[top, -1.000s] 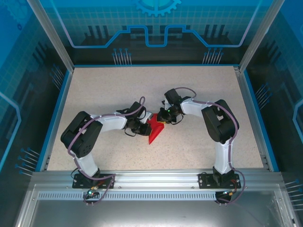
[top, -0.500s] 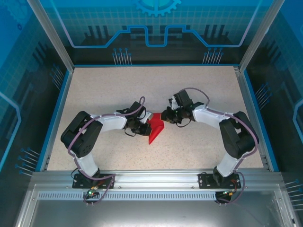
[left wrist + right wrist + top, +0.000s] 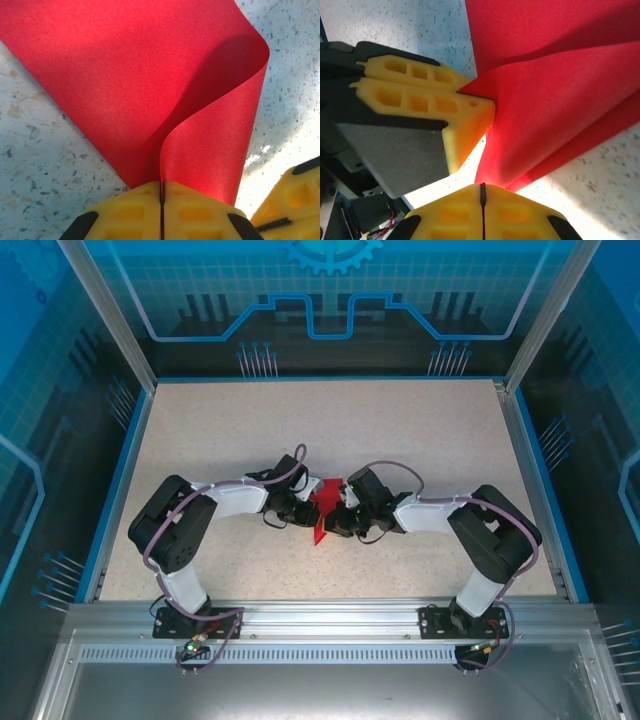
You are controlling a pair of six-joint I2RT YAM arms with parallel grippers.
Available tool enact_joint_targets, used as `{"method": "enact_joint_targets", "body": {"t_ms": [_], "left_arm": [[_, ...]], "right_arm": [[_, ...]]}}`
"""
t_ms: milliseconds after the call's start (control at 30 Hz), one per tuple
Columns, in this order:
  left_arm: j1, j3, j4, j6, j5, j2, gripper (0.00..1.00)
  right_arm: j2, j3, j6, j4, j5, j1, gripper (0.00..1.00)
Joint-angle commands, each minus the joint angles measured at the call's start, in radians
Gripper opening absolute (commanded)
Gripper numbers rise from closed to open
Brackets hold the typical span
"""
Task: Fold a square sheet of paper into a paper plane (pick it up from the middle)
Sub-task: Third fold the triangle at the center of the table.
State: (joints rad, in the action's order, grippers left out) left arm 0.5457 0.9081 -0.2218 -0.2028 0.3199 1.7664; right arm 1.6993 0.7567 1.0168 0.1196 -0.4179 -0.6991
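Gripping thin bright red paper sheet [image 3: 125,75]: left end effector [image 3: 161,187], clamped | right end effector [image 3: 482,189]: closed at sheet's edge, maybe pinching

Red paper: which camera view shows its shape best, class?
Left wrist: the paper appears large, its curled flap and the left fingers' pinch plain. The top view gives a small red strip between the arms; the right wrist, part of its folds.

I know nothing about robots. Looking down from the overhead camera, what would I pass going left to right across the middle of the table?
left arm → left gripper → red paper → right gripper → right arm
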Motion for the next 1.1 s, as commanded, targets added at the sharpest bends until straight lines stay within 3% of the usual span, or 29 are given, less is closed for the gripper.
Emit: {"method": "enact_joint_targets", "body": {"t_ms": [0,800,1067], "left_arm": [[-0.003,-0.015,-0.025,0.026,-0.025,0.047,0.08],[-0.003,-0.012,-0.030,0.029,-0.026,0.057,0.08],[-0.004,-0.012,-0.031,0.029,-0.024,0.059,0.08]], "right_arm": [[0.026,-0.011,0.039,0.075,-0.015,-0.021,0.06],[0.098,-0.064,0.045,0.134,0.010,-0.042,0.08],[0.004,-0.084,0.048,0.133,0.009,-0.055,0.09]]}}
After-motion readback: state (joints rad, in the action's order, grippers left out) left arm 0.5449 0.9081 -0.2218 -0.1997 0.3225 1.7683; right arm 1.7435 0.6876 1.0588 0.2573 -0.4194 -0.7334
